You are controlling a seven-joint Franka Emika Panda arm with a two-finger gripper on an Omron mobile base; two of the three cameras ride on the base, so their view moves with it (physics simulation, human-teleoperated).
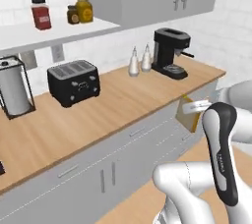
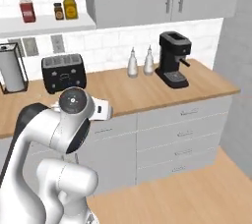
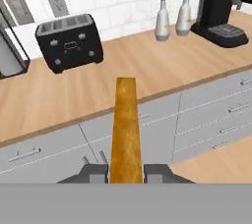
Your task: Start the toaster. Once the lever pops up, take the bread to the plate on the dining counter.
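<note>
- While clamped on the bread (image 3: 126, 129), the hand (image 3: 126, 173) hangs off the worktop (image 3: 59, 100);
- toaster (image 3: 70, 42) stands well apart, near the wall.

Glossy white rounded arm (image 2: 54, 134) segments with dark grey joint covers

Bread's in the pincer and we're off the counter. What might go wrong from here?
1. The bread is pinched at one end only, in the pincer; it may slip or swing while driving.
2. It hangs over the floor, past the counter edge, so a drop lands low.
3. The plate isn't seen yet.
</note>
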